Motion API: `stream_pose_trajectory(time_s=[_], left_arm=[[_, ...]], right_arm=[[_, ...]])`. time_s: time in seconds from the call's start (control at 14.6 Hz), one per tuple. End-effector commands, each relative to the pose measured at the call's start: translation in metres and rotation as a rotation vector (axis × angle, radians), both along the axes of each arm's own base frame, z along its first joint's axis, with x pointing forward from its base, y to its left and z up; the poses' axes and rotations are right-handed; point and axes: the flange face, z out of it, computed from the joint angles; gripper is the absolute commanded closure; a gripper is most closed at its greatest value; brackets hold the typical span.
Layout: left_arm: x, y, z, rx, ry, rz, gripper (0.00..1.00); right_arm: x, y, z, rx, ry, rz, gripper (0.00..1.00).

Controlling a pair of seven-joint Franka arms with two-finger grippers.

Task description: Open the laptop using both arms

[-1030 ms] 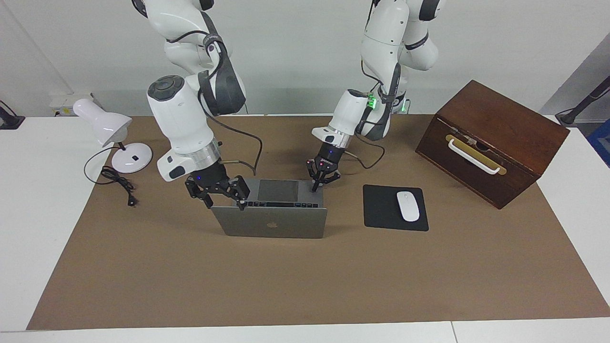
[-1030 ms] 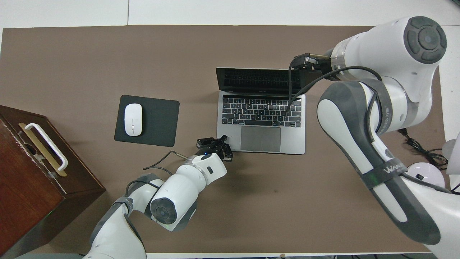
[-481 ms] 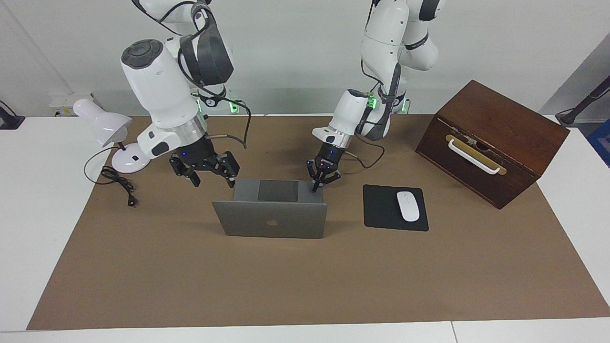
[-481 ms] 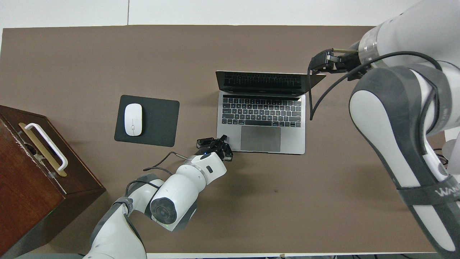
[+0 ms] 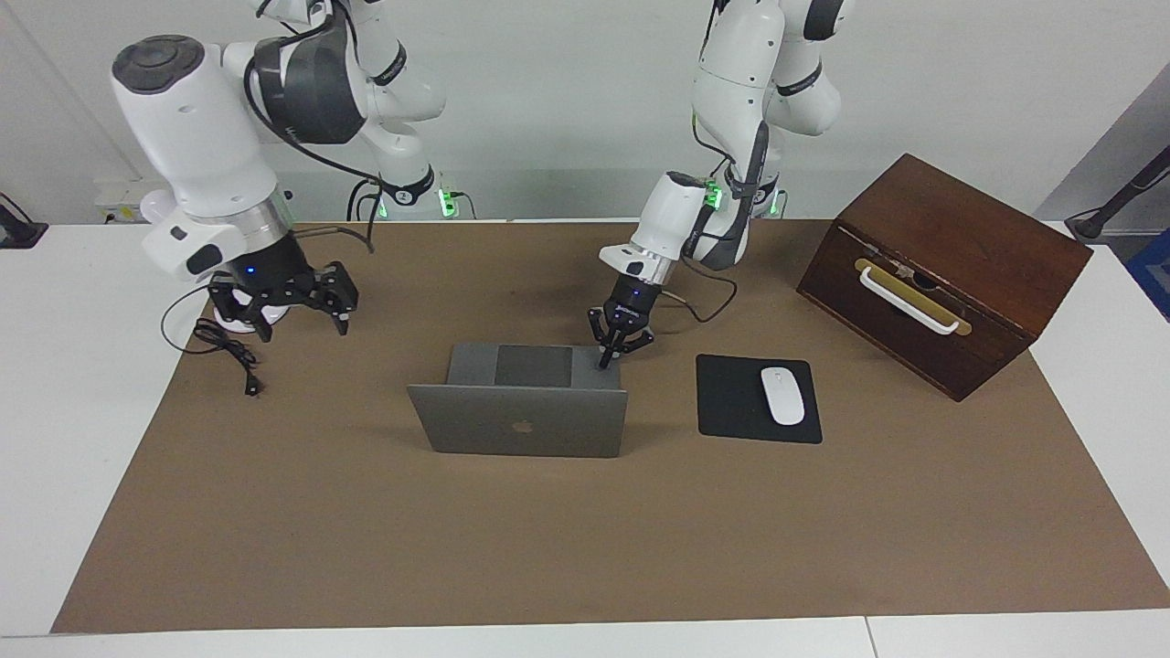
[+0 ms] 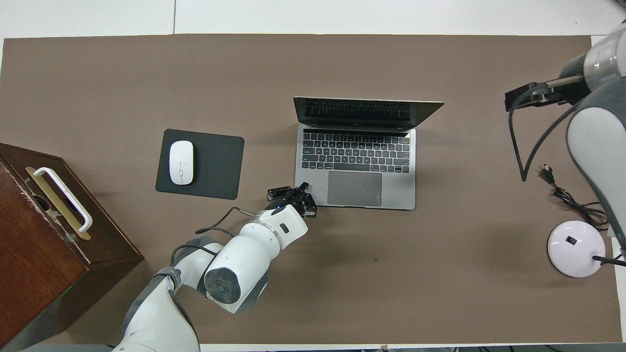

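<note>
The laptop [image 5: 518,408] stands open near the middle of the brown table mat [image 5: 585,548], its lid raised close to upright with the apple logo turned away from the robots and the keyboard deck [image 6: 355,158] lying flat toward them. The left gripper [image 5: 607,359] is low at the deck's corner on the left arm's end, slanting down and out from its own wrist; its fingertips are pressed together with nothing between them and appear to rest on that corner, pinning the base. The right gripper [image 5: 294,315] is up in the air, well apart from the lid, over the mat at the right arm's end, with the white desk lamp [image 6: 576,248] and its cord just under and beside it; its fingers stand spread and hold nothing. Judging from this, the opening itself looks done: the lid is up and free of both grippers. What seems left is only for the left gripper to lift off the deck and both arms to pull clear.
</note>
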Motion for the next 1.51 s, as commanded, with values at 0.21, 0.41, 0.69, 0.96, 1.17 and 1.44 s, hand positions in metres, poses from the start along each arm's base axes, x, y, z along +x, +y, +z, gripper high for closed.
stream_pose_trajectory(time_s=[0.21, 0.41, 0.69, 0.96, 1.17, 1.44], left_arm=[[0.031, -0.007, 0.037, 0.022, 0.109, 0.059, 1.0], [0.044, -0.001, 0.066, 0.063, 0.177, 0.073, 1.0], [0.073, 0.014, 0.13, 0.144, 0.321, 0.1, 1.0], [0.102, 0.039, 0.193, 0.215, 0.446, 0.13, 0.0], [0.11, 0.072, 0.231, 0.225, 0.468, 0.163, 0.0], [0.113, 0.143, 0.298, 0.204, 0.489, 0.256, 0.0]], right_arm=[[-0.015, -0.005, -0.009, -0.017, 0.024, 0.01, 0.0], [-0.032, -0.003, -0.008, -0.008, 0.026, -0.041, 0.0], [-0.04, -0.003, -0.018, 0.001, 0.007, -0.076, 0.0], [-0.039, 0.0, -0.011, -0.002, 0.001, -0.052, 0.0], [-0.038, 0.005, 0.01, -0.001, 0.0, -0.051, 0.0], [-0.04, 0.006, 0.013, -0.002, 0.007, -0.052, 0.0]])
